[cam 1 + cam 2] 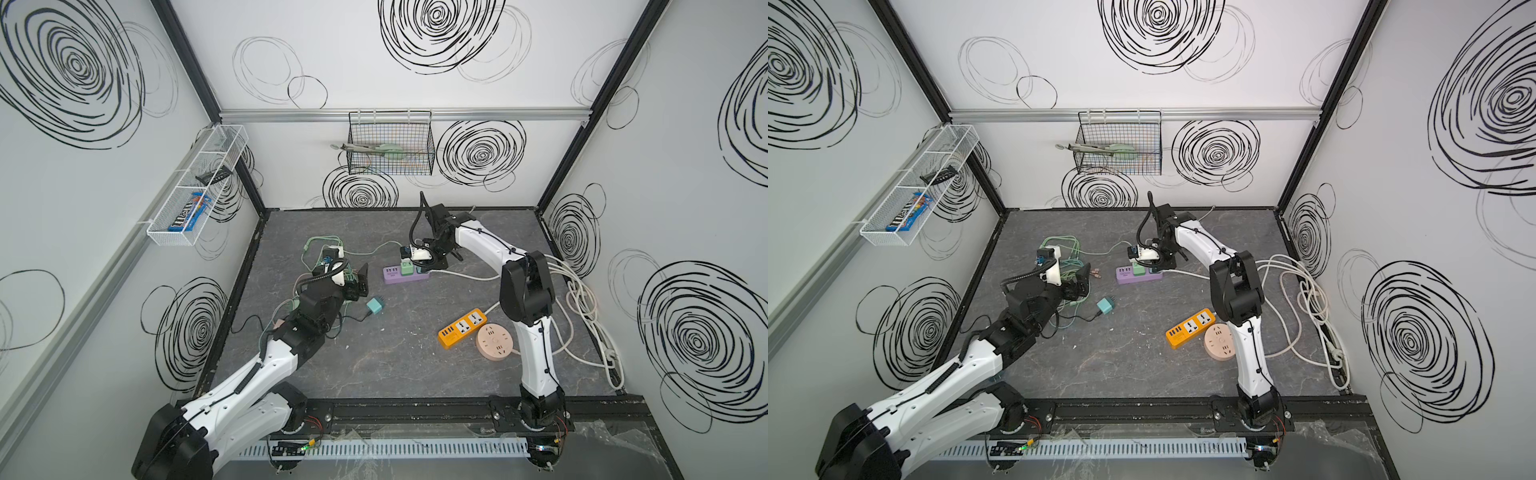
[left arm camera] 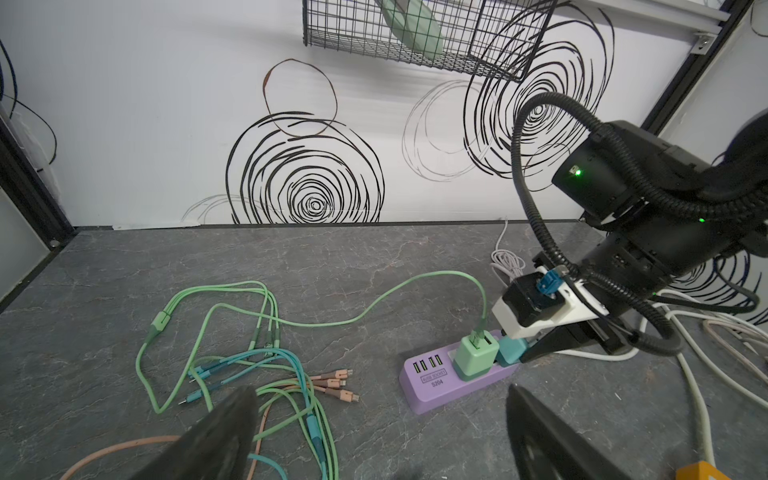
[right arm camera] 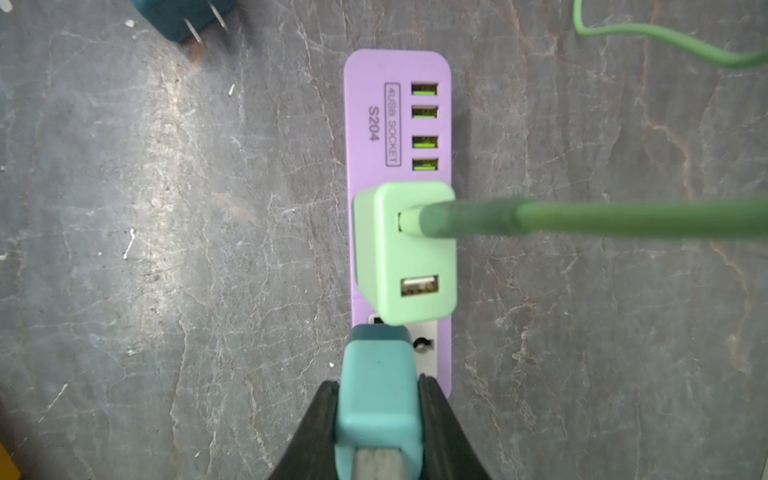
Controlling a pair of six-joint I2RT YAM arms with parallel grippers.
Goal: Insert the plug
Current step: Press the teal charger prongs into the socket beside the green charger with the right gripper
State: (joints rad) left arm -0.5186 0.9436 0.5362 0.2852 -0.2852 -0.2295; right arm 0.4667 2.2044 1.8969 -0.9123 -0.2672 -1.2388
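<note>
- Gripping the teal plug by its two flat sides, the right gripper has its jaws narrowed onto the block, one black finger against each flank.
- In both top views the plug sits under that gripper at the 3 o'clock end of the purple power strip. The strip lies toward 12 o'clock from the table's middle. The plug is just beside the light green charger seated in the strip.
- The plug's body hides its prongs, so it cannot be told whether they are fully home.
- Handling, as a judgement: a small, light, rigid plastic block. Its smooth sides might slip under a slanted push, so the flat opposite faces are the sensible hold. The prongs could bend if driven in crooked, and the strip looks light enough to slide.
- Looks: turquoise and boxy with rounded corners, a darker teal band at the end facing the strip and a greyish slot on its upper face.
- The left gripper hangs empty with its jaws spread wide, at about 9 o'clock from the strip, above loose cables.
</note>
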